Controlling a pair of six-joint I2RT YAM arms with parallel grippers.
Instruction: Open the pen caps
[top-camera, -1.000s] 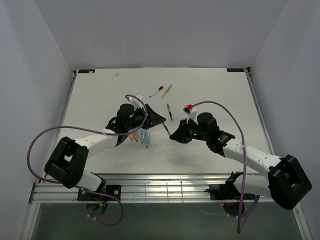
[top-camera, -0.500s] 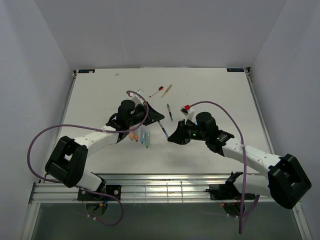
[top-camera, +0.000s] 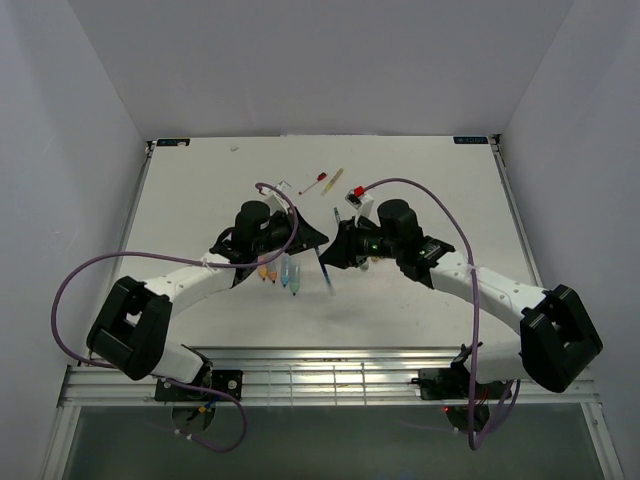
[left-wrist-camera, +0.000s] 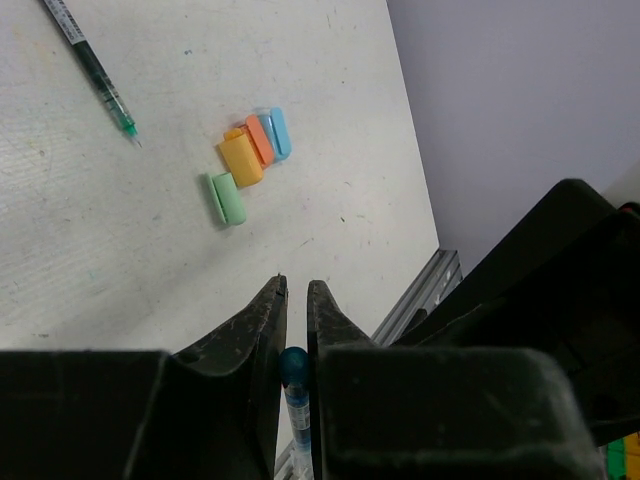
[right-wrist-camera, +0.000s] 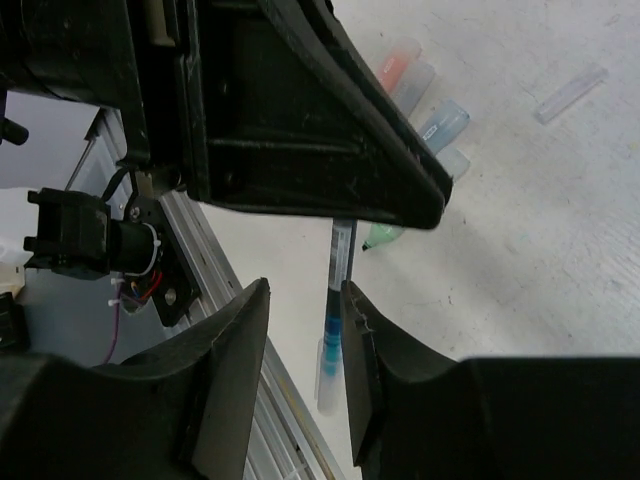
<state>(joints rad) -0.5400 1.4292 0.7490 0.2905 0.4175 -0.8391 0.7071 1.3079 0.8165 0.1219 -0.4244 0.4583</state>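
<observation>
- Pinched in the left gripper (left-wrist-camera: 295, 287), fingers down to a narrow slit: the rounded dark-blue end of the blue pen (left-wrist-camera: 293, 370), at 6 o'clock in the left wrist view.
- Partly spread at the right gripper (right-wrist-camera: 303, 290), with nothing clamped. Blue pen's barrel in the gap, close to the finger on the 3 o'clock side, bare table showing on the 9 o'clock side.
- Cannot tell whether a cap sits on the blue pen; its far end looks pale and blurred in the right wrist view.
- Loose on the white table (left-wrist-camera: 100, 260), bunched at 12 o'clock of the left fingertips: the pen caps (left-wrist-camera: 243, 165).
- Nearest of the bunch, the pale green cap (left-wrist-camera: 226, 199). Just beside it at 1 o'clock, the orange cap (left-wrist-camera: 240, 158). Against that one's 1 o'clock side, the red cap (left-wrist-camera: 261, 139), with the blue cap (left-wrist-camera: 280, 132) touching it on the outside.
- At 11 o'clock in the same view, well apart from the bunch, a thin dark pen (left-wrist-camera: 95, 70) with a bare green tip.
- From overhead, both grippers nose to nose at mid-table, the blue pen slanting out from between them toward 6 o'clock.
- At 12 o'clock of that meeting point, near the far side, a red pen (top-camera: 314, 183) and a yellow pen (top-camera: 334, 180), near each other and well apart from the arms.
- At 2 o'clock in the right wrist view, a small clear piece (right-wrist-camera: 570, 92) lying alone.
</observation>
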